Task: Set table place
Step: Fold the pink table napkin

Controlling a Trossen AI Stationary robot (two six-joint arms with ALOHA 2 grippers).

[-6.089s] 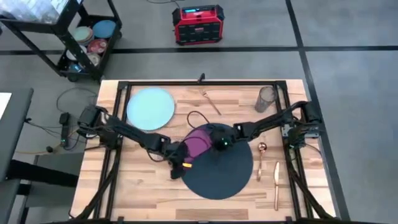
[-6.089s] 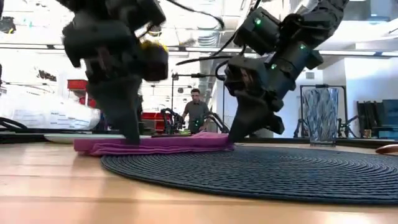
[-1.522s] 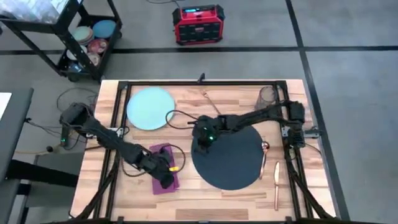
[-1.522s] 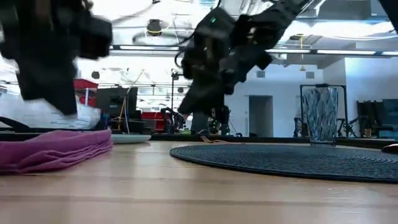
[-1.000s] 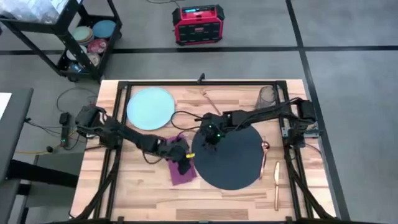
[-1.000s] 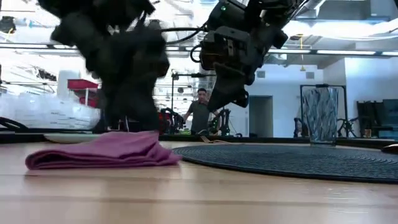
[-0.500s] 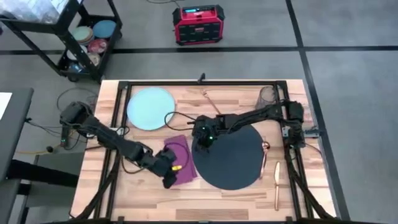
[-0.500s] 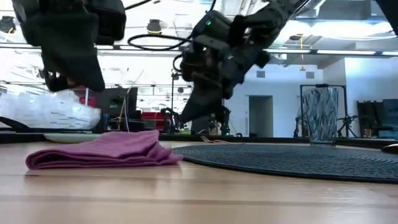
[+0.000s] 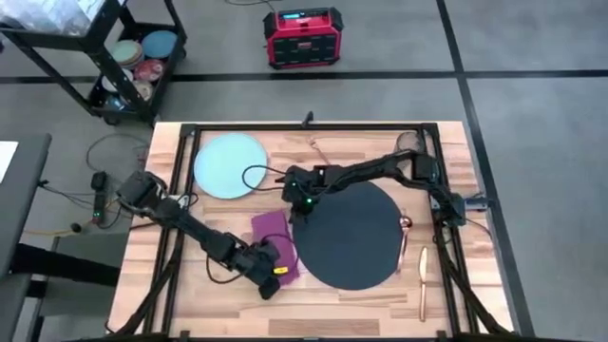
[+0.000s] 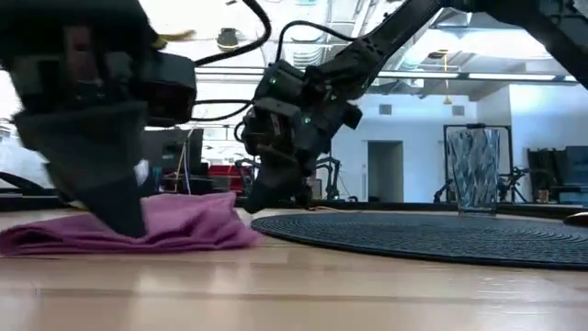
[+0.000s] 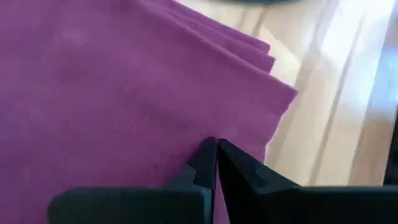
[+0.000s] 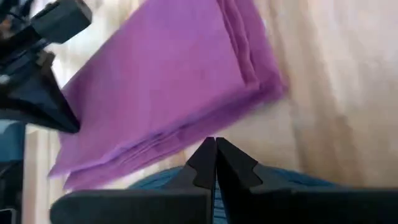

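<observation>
A folded magenta napkin (image 9: 271, 233) lies flat on the table (image 9: 218, 304), just left of the dark round mat (image 9: 347, 237). My left gripper (image 9: 273, 271) is shut, with its tips down on the napkin's near end (image 11: 186, 124). My right gripper (image 9: 302, 203) is shut and low at the mat's far-left edge (image 12: 168, 177), beside the napkin (image 12: 161, 87). The pale blue plate (image 9: 230, 164) rests at the far left and a copper fork (image 9: 323, 157) lies at the far middle. The glass tumbler (image 10: 474, 170) stands at the far right. A spoon (image 9: 400, 239) and a knife (image 9: 423, 280) lie to the right of the mat. My left gripper presses its shut fingertips (image 10: 129, 223) down on the napkin's near part (image 11: 180, 155), slanting down from the table's left. The napkin lies flat on the wood under them. My right gripper's shut tips (image 10: 251, 206) reach down to the mat's edge; whether they touch it I cannot tell.
A black cart (image 9: 104, 57) with dishes stands beyond the table's far left corner and a red box (image 9: 302, 36) sits on the floor behind. Bare wood (image 9: 475, 304) shows along the near edge. The table's black frame (image 9: 313, 124) runs around the top.
My left gripper lifted off the napkin, drew toward the near-left, and has come down again on the napkin's near end. My right gripper has gone toward the table's left and down to the mat's far-left edge. The napkin now lies a little farther left and more spread.
</observation>
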